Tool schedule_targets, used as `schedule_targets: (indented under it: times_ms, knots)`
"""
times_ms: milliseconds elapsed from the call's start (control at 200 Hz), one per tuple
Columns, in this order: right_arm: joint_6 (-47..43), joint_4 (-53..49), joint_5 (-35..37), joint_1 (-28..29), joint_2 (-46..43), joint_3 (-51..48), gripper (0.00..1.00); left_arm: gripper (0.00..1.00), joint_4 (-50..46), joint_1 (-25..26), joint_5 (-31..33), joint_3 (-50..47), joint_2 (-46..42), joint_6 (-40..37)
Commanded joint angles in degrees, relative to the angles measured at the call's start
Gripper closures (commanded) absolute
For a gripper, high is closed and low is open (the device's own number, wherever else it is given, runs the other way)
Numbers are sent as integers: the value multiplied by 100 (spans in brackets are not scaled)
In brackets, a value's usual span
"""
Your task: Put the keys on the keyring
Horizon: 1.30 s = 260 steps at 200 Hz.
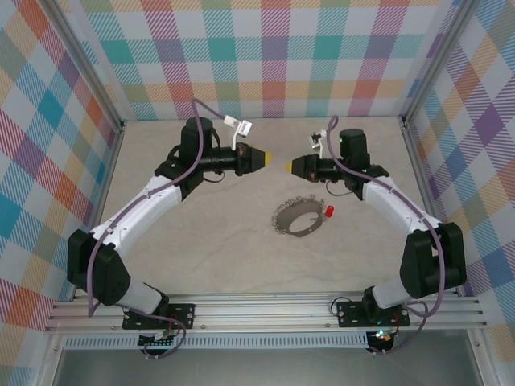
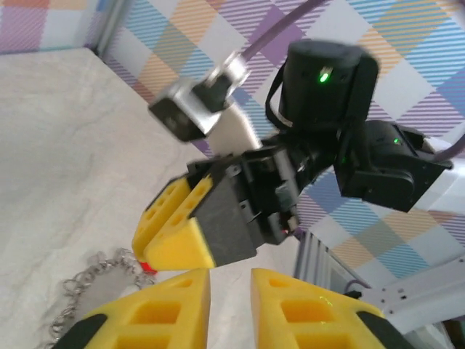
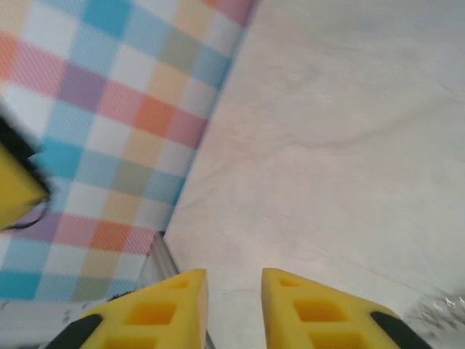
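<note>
left fingers [image 2: 174,309] and right fingers [image 3: 163,309] each narrowly parted, gripping nothing, tip to tip above the worktop [image 1: 201,241]; keyring [image 1: 296,218] flat beneath, red-tagged key [image 1: 329,211] just beside it.

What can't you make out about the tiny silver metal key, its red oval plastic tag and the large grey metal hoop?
Tiny silver metal key: too small in the top view to tell from the red oval plastic tag beside the large grey metal hoop.
Left wrist view: hoop cut off at the bottom-left edge; tag mostly hidden behind the right gripper.
Right wrist view: hoop blurred, cut off bottom-right.
</note>
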State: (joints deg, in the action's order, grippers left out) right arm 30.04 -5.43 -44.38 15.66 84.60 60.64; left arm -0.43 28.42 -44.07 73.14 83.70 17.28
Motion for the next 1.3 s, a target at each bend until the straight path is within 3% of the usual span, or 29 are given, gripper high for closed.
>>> schedule_targets:
  times_ms: [0, 170, 360, 605, 900, 1135, 1295]
  knots:
    - [366, 109, 1126, -123, 47, -319, 55, 71, 709, 39, 538, -311, -379, 356]
    - [528, -259, 2236, -259, 135, -725, 40, 60, 909, 88, 892, -809, -544, 450]
    - [624, -883, 3186, -375, 165, -1000, 37, 57, 965, 248, 1028, -1042, -388, 458]
    - [684, -1231, 3744, -389, 123, -1424, 37, 56, 992, 517, 1150, -1203, -252, 442]
    - [755, -1101, 3626, -384, 143, -1855, 37, 56, 1209, 750, 1326, -1491, -206, 618]
    - [1008, -394, 2849, -338, 541, -2029, 40, 55, 1304, 864, 1497, -1580, -253, 663]
    - [1395, 142, 2400, 49, 750, -2050, 45, 55, 1390, 902, 1585, -1622, -204, 711]
